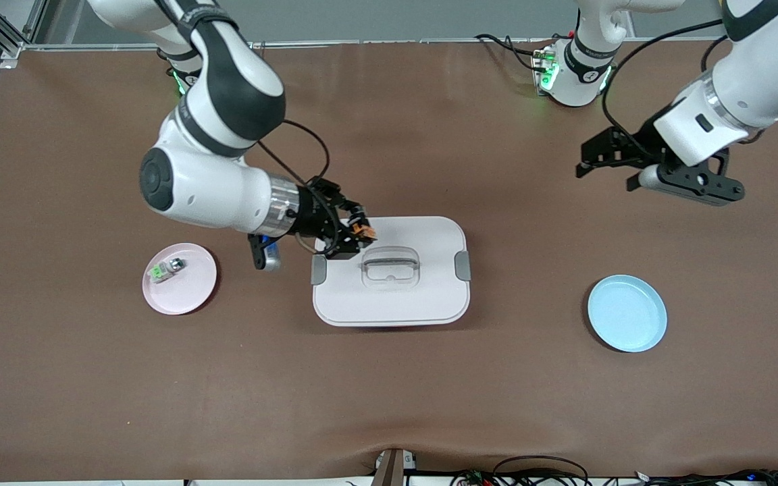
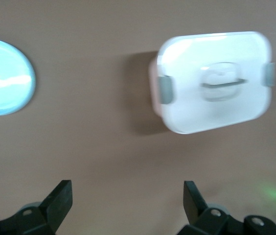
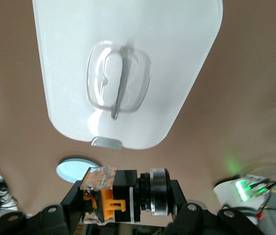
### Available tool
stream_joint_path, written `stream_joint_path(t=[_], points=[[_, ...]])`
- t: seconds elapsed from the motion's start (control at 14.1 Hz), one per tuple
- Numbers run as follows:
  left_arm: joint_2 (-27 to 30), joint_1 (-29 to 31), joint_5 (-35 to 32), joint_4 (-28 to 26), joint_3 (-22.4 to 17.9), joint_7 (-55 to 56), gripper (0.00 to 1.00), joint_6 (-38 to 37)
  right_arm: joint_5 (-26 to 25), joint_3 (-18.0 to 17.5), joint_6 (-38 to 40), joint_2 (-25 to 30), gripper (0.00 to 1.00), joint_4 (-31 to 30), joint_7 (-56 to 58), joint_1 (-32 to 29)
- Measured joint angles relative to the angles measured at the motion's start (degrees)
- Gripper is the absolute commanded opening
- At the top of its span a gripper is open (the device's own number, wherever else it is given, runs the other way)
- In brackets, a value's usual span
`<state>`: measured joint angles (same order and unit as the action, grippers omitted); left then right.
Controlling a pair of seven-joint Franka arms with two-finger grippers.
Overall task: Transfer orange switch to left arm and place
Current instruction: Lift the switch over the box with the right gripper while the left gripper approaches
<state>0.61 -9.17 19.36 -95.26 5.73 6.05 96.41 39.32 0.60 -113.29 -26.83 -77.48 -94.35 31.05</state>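
My right gripper [image 1: 355, 233] is shut on the orange switch [image 1: 362, 230], a small black block with an orange centre and a metallic ring end. It holds the switch in the air over the corner of the white box [image 1: 423, 297] toward the right arm's end. In the right wrist view the switch [image 3: 123, 196] sits clamped between the fingers, with the box [image 3: 177, 58] below. My left gripper [image 1: 608, 162] is open and empty, up in the air over bare table near the left arm's end. In the left wrist view its fingers [image 2: 59, 200] stand wide apart, and the box [image 2: 187, 112] shows farther off.
A pink plate [image 1: 190, 297] with a green-and-clear small component [image 1: 165, 269] lies toward the right arm's end. A blue plate [image 1: 627, 312] lies toward the left arm's end; it also shows in the left wrist view [image 2: 1, 76]. The box has a grey handle [image 1: 390, 264] and side clips.
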Motion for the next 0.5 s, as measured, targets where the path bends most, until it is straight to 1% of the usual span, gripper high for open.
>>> stream_joint_path(t=[0.14, 0.28, 0.5], points=[[0.0, -0.1, 4.6, 0.2, 2.4, 2.0, 1.0, 1.2, 0.4, -0.1, -3.9, -1.4, 0.0, 1.9, -6.4, 2.8], [-0.4, -0.3, 8.2, 0.1, 4.1, 2.2, 1.0, 4.4, 1.9, -0.1, -7.3, -3.0, 0.0, 3.9, -10.9, 5.2], [-1.2, -0.3, 13.6, -2.4, 7.3, 2.4, 0.99, 12.6, 4.4, -0.2, -12.5, -5.2, 0.0, 5.8, -15.4, 8.0]])
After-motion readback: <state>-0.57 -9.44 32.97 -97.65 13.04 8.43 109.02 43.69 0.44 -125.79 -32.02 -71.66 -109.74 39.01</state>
